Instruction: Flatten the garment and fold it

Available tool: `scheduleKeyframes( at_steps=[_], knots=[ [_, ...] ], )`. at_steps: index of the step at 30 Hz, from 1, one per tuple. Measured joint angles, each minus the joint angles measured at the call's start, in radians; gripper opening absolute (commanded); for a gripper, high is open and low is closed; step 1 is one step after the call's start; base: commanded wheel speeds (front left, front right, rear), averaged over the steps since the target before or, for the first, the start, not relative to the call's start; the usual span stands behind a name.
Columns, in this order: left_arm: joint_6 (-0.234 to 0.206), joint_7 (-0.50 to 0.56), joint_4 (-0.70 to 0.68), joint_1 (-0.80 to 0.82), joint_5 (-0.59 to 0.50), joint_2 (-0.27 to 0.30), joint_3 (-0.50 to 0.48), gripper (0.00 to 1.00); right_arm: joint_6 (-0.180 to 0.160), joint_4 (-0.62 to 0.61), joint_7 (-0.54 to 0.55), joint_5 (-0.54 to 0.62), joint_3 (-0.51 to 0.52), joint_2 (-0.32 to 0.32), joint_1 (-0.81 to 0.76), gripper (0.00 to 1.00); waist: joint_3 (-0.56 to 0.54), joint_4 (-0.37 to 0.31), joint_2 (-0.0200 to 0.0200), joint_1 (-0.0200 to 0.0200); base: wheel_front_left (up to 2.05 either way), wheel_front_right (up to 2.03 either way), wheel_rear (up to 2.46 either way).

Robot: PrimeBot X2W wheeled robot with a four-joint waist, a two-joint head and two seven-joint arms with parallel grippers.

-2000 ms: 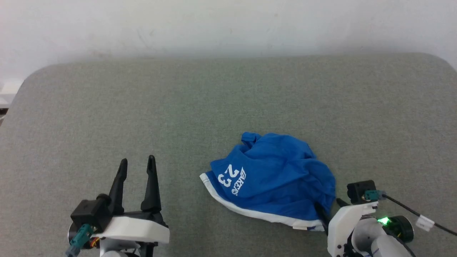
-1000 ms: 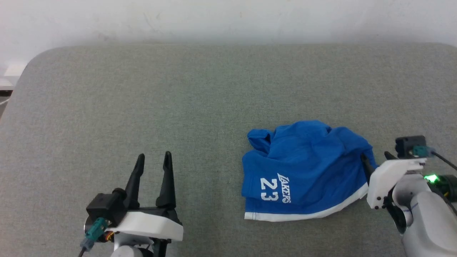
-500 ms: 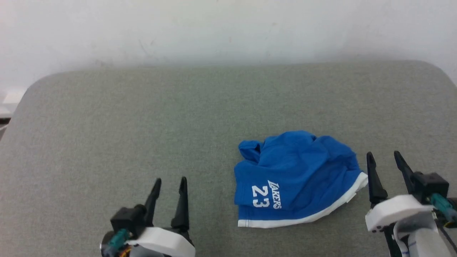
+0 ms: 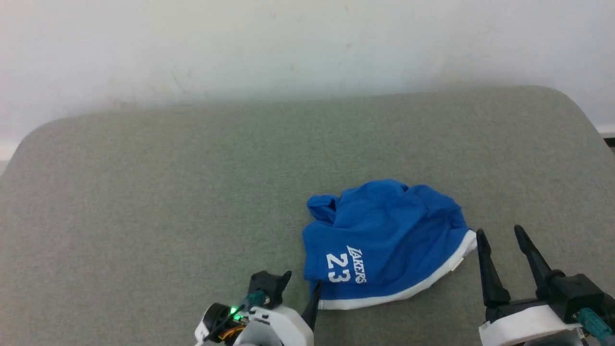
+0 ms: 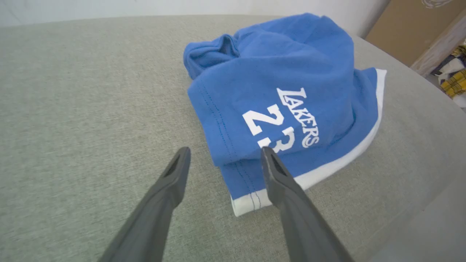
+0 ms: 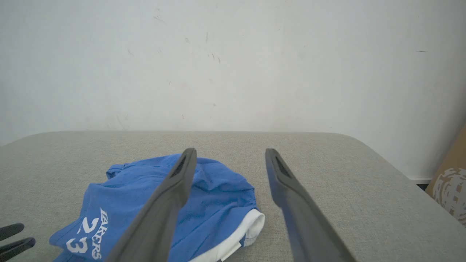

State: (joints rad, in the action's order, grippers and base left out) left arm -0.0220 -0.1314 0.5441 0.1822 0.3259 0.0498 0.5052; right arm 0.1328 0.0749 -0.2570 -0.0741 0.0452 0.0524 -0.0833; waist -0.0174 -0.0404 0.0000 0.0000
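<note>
While the left tool [image 5: 224,151] and right tool [image 4: 498,231] are gaping empty, the limp, light shorts [image 4: 384,230] are likely wanting a pinch at the hem [image 4: 403,293].

Grey-green fabric table [image 4: 144,182] bears crumpled blue garment [image 4: 384,240] near its front.

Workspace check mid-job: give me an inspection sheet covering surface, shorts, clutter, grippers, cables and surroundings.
Surface: grey-green fabric tabletop, rounded corners.
Job's things: blue shorts crumpled in a heap, not flattened, "23 LAKERS" print up, white hem toward the robot.
Clutter: nothing seen.
Grippers: left gripper open at the shorts' near left corner; right gripper open, just off their right edge, holding nothing.
Cables: left wrist connector and right wrist connector, both teal; none on the tabletop.
Surroundings: white wall; cardboard box and plaid cloth beyond the table.
</note>
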Motion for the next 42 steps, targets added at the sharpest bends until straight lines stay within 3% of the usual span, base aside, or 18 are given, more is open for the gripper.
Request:
scheduleKeyframes(
  at_steps=[11,15,16,17,18,21,24,32,37,42],
  knots=[
    [-0.004,0.284,0.248,0.198,0.034,0.000,0.152,1.00,0.000,-0.020,0.000,-0.025,-0.026,0.000,-0.001,1.00,0.053,-0.055,0.0000,-0.0001,0.00,0.00,0.00],
    [0.036,0.408,0.277,0.257,0.059,0.003,0.200,1.00,0.000,-0.020,0.000,-0.033,-0.026,0.000,0.001,1.00,0.073,-0.068,0.0000,-0.0003,0.00,0.00,0.00],
    [0.046,0.437,0.279,0.271,0.067,0.005,0.212,0.89,0.000,-0.019,0.000,-0.033,-0.026,0.000,0.001,1.00,0.077,-0.070,0.0000,-0.0003,0.00,0.00,0.00],
    [0.056,0.463,0.278,0.282,0.077,0.008,0.220,0.15,0.000,-0.018,0.000,-0.033,-0.026,0.000,0.002,1.00,0.080,-0.072,0.0000,-0.0003,0.00,0.00,0.00],
    [0.064,0.480,0.277,0.290,0.092,0.012,0.226,0.00,0.000,-0.017,0.000,-0.033,-0.027,0.000,0.003,1.00,0.082,-0.075,0.0000,-0.0003,0.00,0.00,0.00],
    [0.088,0.509,0.269,0.298,0.135,0.009,0.241,0.00,0.000,-0.015,0.000,-0.036,-0.026,0.000,0.004,1.00,0.085,-0.078,0.0000,0.0000,0.00,0.00,0.00],
    [0.081,0.482,0.265,0.292,0.145,0.009,0.244,0.00,0.000,-0.009,0.000,-0.040,-0.021,0.000,0.005,1.00,0.082,-0.075,0.0000,0.0000,0.00,0.00,0.00],
    [-0.014,0.186,0.173,0.192,0.150,0.030,0.185,0.00,0.000,0.104,0.012,-0.085,0.020,0.000,0.012,1.00,0.060,-0.055,0.0000,0.0003,0.00,0.00,0.00],
    [-0.063,0.032,0.065,0.148,0.147,0.077,0.142,0.00,0.000,0.234,0.109,-0.127,0.059,0.000,0.058,1.00,0.052,-0.037,0.0000,0.0002,0.00,0.00,0.00],
    [-0.095,-0.040,-0.027,0.088,0.149,0.105,0.115,0.00,0.000,0.354,0.252,-0.183,0.046,0.021,0.157,1.00,0.050,-0.025,0.0000,0.0002,0.00,0.00,0.00]
  ],
)
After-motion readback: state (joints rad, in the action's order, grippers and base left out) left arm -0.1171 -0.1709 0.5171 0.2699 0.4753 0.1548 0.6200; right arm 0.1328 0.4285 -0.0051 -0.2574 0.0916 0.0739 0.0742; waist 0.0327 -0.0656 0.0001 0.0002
